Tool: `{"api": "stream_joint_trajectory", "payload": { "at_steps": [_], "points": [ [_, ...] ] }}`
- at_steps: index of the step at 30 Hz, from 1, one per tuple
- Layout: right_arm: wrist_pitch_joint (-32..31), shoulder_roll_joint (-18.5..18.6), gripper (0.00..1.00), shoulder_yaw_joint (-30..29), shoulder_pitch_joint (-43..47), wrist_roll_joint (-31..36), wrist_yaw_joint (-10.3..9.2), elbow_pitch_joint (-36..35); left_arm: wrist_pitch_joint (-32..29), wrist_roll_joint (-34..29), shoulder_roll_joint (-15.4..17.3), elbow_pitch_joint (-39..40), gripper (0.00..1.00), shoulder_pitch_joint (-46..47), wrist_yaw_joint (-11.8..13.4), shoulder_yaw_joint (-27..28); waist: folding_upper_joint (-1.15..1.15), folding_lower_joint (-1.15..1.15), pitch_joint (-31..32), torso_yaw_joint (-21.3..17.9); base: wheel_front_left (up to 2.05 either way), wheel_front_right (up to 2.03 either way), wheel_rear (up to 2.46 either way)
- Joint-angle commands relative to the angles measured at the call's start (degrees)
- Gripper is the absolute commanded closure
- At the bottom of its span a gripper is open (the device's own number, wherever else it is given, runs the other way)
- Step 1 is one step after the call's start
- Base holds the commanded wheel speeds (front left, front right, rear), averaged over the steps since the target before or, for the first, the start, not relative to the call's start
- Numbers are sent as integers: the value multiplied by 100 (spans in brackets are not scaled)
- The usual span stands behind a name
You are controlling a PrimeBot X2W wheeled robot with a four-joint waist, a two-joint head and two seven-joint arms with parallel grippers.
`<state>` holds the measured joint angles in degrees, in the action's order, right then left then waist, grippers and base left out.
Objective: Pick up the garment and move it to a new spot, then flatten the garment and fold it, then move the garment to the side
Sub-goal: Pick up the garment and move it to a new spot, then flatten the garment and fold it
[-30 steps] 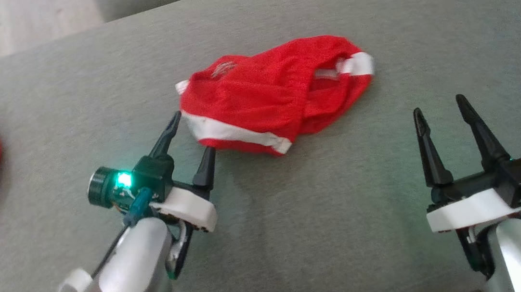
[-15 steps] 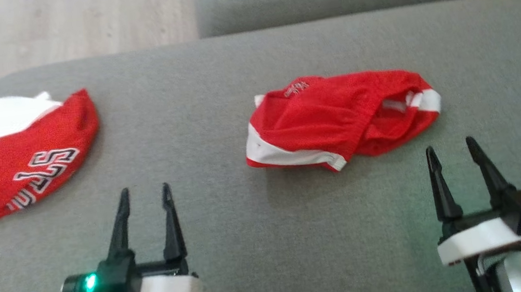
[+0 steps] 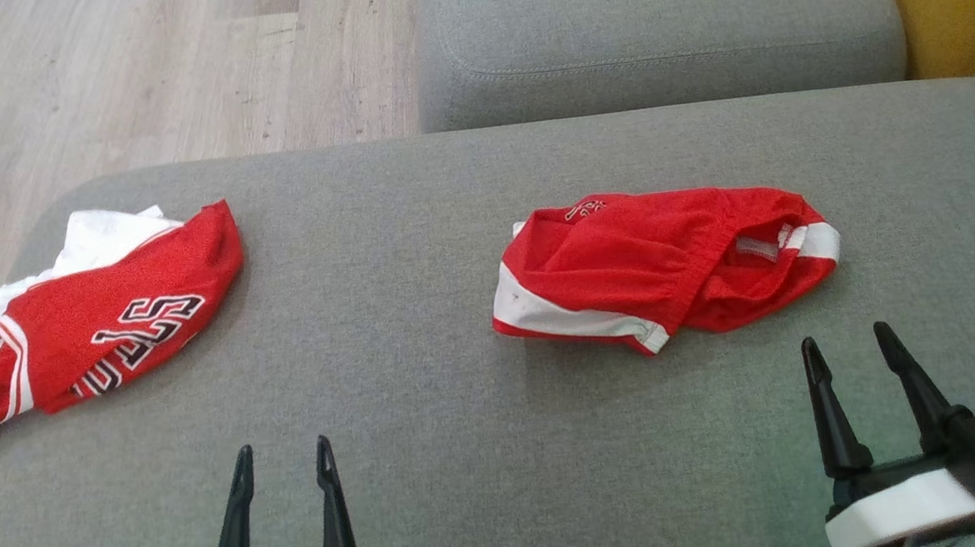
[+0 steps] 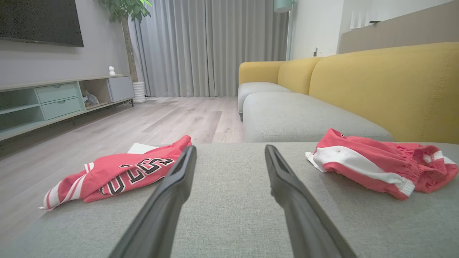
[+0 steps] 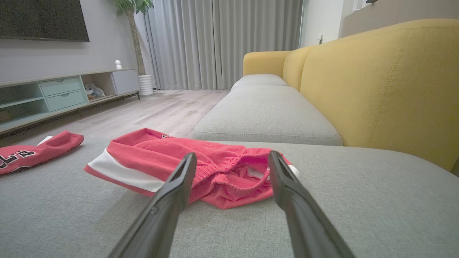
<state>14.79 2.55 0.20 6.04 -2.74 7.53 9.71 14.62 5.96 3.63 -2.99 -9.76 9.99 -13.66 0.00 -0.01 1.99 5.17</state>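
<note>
Just beyond right tool (image 3: 846,335), untouched: red shorts (image 3: 631,263); left tool (image 3: 283,445) farther; both spread, empty.

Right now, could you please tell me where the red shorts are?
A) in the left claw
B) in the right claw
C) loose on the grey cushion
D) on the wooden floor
C: the red shorts lie on the grey cushion, apart from the open left claw and right claw.

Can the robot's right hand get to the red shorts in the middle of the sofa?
Probably yes. The right gripper stands open just short of the red shorts, with bare grey cushion between them and nothing in the way.
</note>
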Motion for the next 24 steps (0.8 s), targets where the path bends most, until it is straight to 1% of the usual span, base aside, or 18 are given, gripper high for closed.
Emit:
{"api": "stream_joint_trajectory", "payload": {
  "at_steps": [1,7,24],
  "points": [
    [21,32,0,165,-138,-69,-4,-153,38,-94,-63,151,0,199,-45,133,0,1,19,1,0,0,0],
    [21,32,0,230,-100,-146,-4,-101,38,-178,-69,107,0,249,-97,89,0,1,61,-12,0,0,0],
    [21,32,0,357,42,-250,-4,-78,38,-213,-74,-63,0,345,-99,175,0,1,150,-109,0,0,0]
  ]
}}
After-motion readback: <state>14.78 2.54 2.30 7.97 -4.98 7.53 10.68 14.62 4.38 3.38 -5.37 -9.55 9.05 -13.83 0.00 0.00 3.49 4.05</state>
